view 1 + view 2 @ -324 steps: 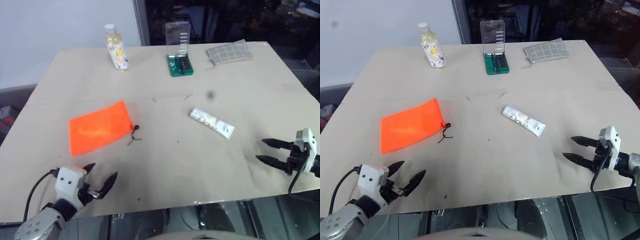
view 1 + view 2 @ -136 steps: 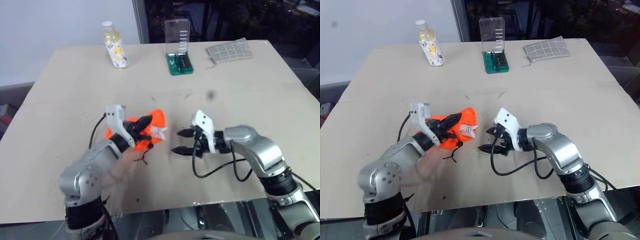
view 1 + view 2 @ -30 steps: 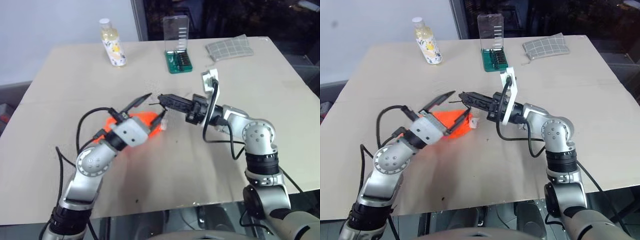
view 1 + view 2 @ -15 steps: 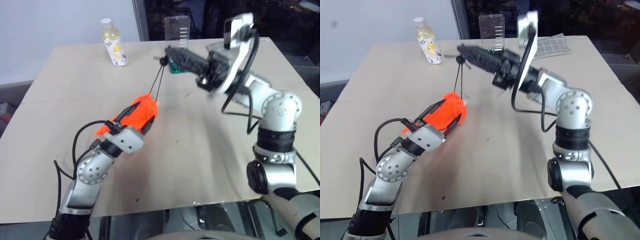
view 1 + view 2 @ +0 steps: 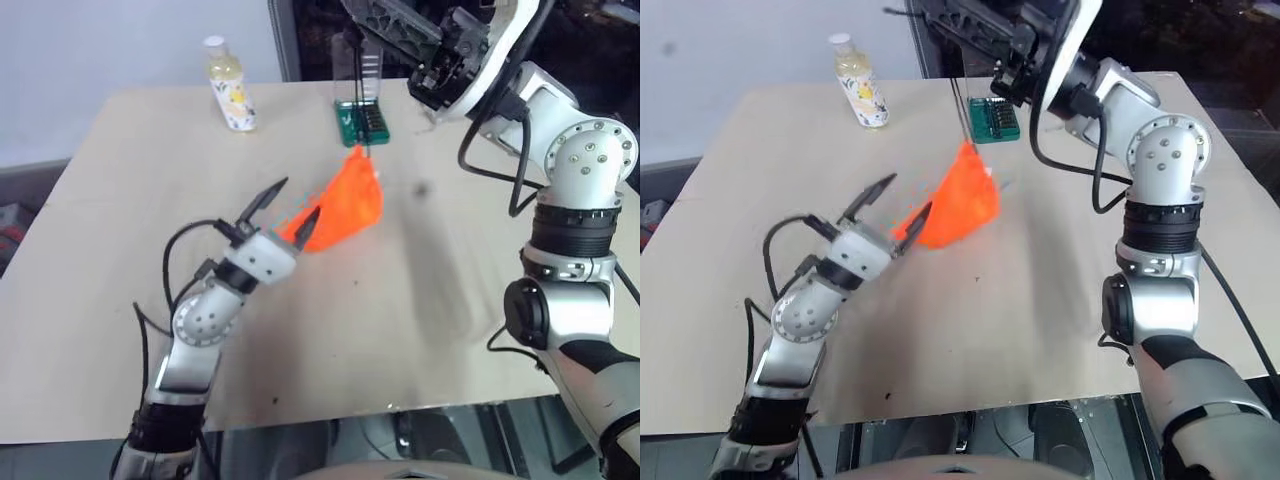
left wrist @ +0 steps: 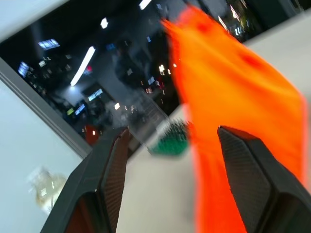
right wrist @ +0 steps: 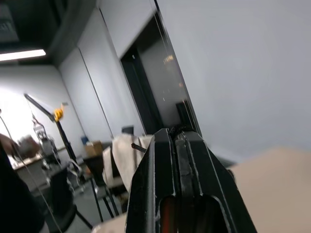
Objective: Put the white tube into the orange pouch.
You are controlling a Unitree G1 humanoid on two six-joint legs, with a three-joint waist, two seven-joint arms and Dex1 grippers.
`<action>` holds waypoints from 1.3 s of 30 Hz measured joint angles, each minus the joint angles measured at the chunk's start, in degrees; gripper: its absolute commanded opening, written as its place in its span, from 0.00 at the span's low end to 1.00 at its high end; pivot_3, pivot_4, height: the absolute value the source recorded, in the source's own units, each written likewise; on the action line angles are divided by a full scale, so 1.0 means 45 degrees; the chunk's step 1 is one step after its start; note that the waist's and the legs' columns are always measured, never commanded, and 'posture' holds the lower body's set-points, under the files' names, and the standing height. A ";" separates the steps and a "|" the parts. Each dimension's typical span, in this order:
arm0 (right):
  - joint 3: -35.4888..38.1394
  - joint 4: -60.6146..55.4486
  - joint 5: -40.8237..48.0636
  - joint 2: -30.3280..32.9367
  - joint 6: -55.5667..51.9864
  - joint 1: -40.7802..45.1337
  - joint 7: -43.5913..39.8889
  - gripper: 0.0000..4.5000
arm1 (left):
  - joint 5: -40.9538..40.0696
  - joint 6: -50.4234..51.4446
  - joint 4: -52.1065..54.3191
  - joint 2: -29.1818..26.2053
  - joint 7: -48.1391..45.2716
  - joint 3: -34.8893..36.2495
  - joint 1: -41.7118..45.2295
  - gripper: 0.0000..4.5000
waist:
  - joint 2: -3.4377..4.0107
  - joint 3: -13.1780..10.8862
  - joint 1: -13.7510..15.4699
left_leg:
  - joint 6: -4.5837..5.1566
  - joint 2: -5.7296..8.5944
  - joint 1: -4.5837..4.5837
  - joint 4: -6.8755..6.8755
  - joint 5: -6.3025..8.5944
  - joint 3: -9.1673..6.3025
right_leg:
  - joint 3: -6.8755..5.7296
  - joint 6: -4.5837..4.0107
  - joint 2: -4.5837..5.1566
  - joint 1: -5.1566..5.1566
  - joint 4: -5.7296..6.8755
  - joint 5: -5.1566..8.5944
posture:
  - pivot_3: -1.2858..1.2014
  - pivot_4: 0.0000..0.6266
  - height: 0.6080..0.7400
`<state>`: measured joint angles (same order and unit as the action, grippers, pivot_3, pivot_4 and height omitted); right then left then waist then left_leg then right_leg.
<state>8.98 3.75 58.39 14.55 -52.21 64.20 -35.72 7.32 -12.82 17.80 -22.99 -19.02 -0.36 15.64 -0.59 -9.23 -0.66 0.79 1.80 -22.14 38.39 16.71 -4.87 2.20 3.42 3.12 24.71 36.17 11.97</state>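
Orange pouch (image 5: 348, 205) hanging bulged from cord (image 5: 359, 95), contents hidden

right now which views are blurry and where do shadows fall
Left wrist view: the orange pouch is smeared with soft edges, and the background behind it is out of focus, with lights as bright specks. Left eye view: the pouch and the table are fairly sharp, with a soft grey shadow on the table to the pouch's right. Right wrist view: the shut right claw is sharp against a hazy room.
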 measured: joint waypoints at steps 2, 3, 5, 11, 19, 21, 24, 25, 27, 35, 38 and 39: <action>-0.0209 0.0007 -0.0202 -0.0016 -0.0003 -0.0262 -0.0044 0.00 | -0.0387 0.0542 0.0296 0.0063 -0.0137 -0.0010 0.0883 0.66 | 0.0001 0.0000 -0.0030 | -0.0015 0.0005 0.0002 0.0000 -0.0009 0.0008 | 0.0012 0.0000 0.0000 0.0002 0.0009 0.0000 | 0.52 0.24 1.00; -0.0227 0.0007 -0.0284 -0.0002 -0.0005 -0.0355 -0.0055 0.00 | -0.0671 0.0982 0.0342 0.0229 -0.0206 -0.0028 0.1382 0.66 | 0.0002 -0.0001 -0.0042 | -0.0023 0.0005 0.0004 0.0000 -0.0013 0.0010 | 0.0015 0.0000 -0.0004 0.0004 0.0013 0.0000 | 0.52 0.24 1.00; -0.0239 0.0002 -0.0349 -0.0007 -0.0005 -0.0368 -0.0082 0.00 | -0.1015 0.1633 0.0273 0.0487 -0.0221 -0.0032 0.2163 0.66 | 0.0002 -0.0001 -0.0068 | -0.0026 0.0003 0.0001 -0.0001 -0.0015 0.0009 | 0.0015 0.0000 -0.0015 0.0011 0.0036 0.0000 | 0.52 0.24 1.00; -0.0296 0.0009 -0.0627 -0.0052 0.0011 -0.0366 -0.0327 0.00 | -0.1958 0.2534 0.0072 0.0837 -0.0504 -0.0034 0.3596 0.66 | 0.0001 -0.0001 -0.0084 | -0.0027 0.0004 0.0004 0.0000 -0.0017 0.0021 | 0.0020 0.0000 -0.0022 0.0011 0.0060 0.0001 | 0.52 0.24 1.00; -0.0381 0.0150 -0.1047 -0.0117 0.0104 -0.0365 -0.0519 0.00 | -0.2930 0.2867 -0.0077 0.1018 -0.1263 -0.0102 0.3607 0.66 | 0.0001 -0.0001 -0.0076 | -0.0029 0.0006 0.0007 0.0005 -0.0018 0.0019 | 0.0020 0.0000 -0.0025 0.0011 0.0060 0.0001 | 0.52 0.24 1.00; -0.0381 0.0156 -0.1130 -0.0115 0.0116 -0.0365 -0.0556 0.00 | -0.3179 0.3019 -0.0062 0.1037 -0.1381 -0.0100 0.3604 0.66 | 0.0001 -0.0001 -0.0076 | -0.0029 0.0005 0.0007 0.0006 -0.0018 0.0019 | 0.0020 0.0000 -0.0025 0.0011 0.0060 0.0001 | 0.52 0.24 1.00; -0.0381 0.0185 -0.1211 -0.0115 0.0157 -0.0365 -0.0602 0.00 | -0.3796 0.3561 0.0069 0.1175 -0.1563 -0.0090 0.3565 0.66 | 0.0001 -0.0001 -0.0077 | -0.0029 0.0005 0.0007 0.0007 -0.0018 0.0020 | 0.0020 0.0000 -0.0024 0.0011 0.0060 0.0001 | 0.52 0.24 1.00; -0.0381 0.0226 -0.1263 -0.0111 0.0208 -0.0365 -0.0620 0.00 | -0.4122 0.3903 0.0208 0.1252 -0.1606 -0.0085 0.3538 0.66 | 0.0002 -0.0001 -0.0079 | -0.0028 0.0004 0.0007 0.0007 -0.0018 0.0019 | 0.0020 0.0001 -0.0025 0.0011 0.0061 0.0001 | 0.52 0.24 1.00; -0.0381 0.0322 -0.1361 -0.0109 0.0241 -0.0366 -0.0660 0.00 | -0.4600 0.4543 0.0421 0.1322 -0.1611 -0.0062 0.3538 0.66 | 0.0001 -0.0001 -0.0079 | -0.0028 0.0005 0.0007 0.0007 -0.0019 0.0019 | 0.0020 0.0000 -0.0025 0.0011 0.0061 0.0001 | 0.52 0.24 1.00; -0.0384 0.0391 -0.1434 -0.0112 0.0261 -0.0366 -0.0941 0.00 | -0.5490 0.6310 0.0447 0.1739 -0.1168 -0.0031 0.4289 0.66 | 0.0001 -0.0001 -0.0077 | -0.0029 0.0009 0.0011 0.0016 -0.0019 0.0021 | 0.0023 0.0001 -0.0028 0.0010 0.0065 0.0001 | 0.52 0.24 1.00; -0.0384 0.0390 -0.1435 -0.0099 0.0261 -0.0366 -0.0975 0.00 | -0.5512 0.6401 0.0415 0.1788 -0.1089 -0.0031 0.4423 0.66 | 0.0001 -0.0001 -0.0076 | -0.0030 0.0009 0.0011 0.0016 -0.0019 0.0021 | 0.0024 0.0000 -0.0028 0.0010 0.0064 0.0001 | 0.52 0.24 1.00; -0.0383 0.0390 -0.1435 -0.0091 0.0261 -0.0367 -0.0986 0.00 | -0.5513 0.6402 0.0414 0.1796 -0.1089 -0.0031 0.4472 0.66 | 0.0001 -0.0001 -0.0076 | -0.0030 0.0009 0.0011 0.0016 -0.0019 0.0021 | 0.0024 0.0000 -0.0028 0.0010 0.0064 0.0001 | 0.52 0.24 1.00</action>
<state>7.25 5.51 51.93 14.14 -51.03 62.55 -40.16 -17.49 15.99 19.66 -14.91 -23.92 -0.50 35.76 -0.59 -9.23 -1.01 0.65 1.84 -22.09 38.46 16.62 -4.77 2.31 3.42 2.99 24.75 36.46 11.97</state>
